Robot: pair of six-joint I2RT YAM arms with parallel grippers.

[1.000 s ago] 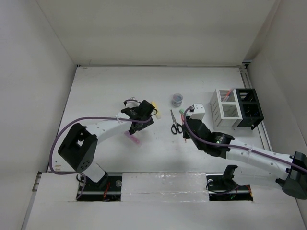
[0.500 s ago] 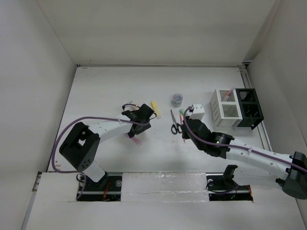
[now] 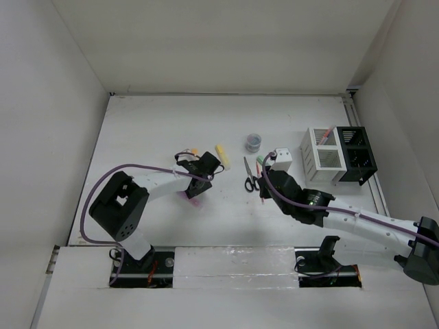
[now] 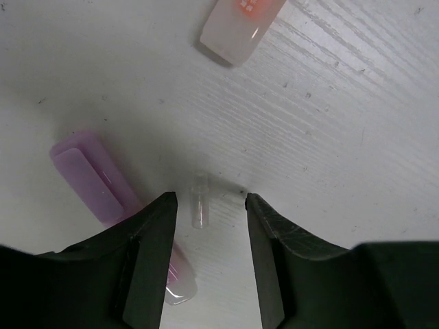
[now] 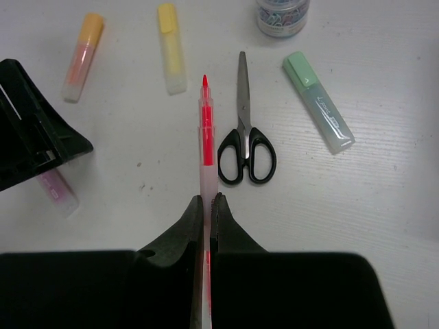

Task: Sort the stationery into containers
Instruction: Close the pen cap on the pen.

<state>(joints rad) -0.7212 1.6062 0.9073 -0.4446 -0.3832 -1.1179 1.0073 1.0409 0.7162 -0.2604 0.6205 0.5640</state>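
My left gripper [image 3: 199,177] is open and empty, close over the table. In the left wrist view its jaws [image 4: 209,199] straddle a small clear cap [image 4: 199,208]. The purple highlighter [image 4: 92,179] lies just outside the left finger, and the orange highlighter [image 4: 240,27] lies beyond. My right gripper [image 3: 264,190] is shut on a thin orange-red pen [image 5: 206,137], just right of the black-handled scissors [image 5: 245,147]. The green highlighter [image 5: 319,110], yellow highlighter [image 5: 171,48] and clear jar [image 5: 282,14] lie on the table. The white box [image 3: 322,156] and black box [image 3: 358,156] stand at the right.
An orange-red pen [image 3: 328,131] sticks out of the white box. White walls close in the table on the left, back and right. The left gripper's body [image 5: 27,130] shows at the left of the right wrist view.
My left gripper has moved back from over the yellow highlighter toward the near side, uncovering the yellow and orange highlighters. The right arm has barely moved.
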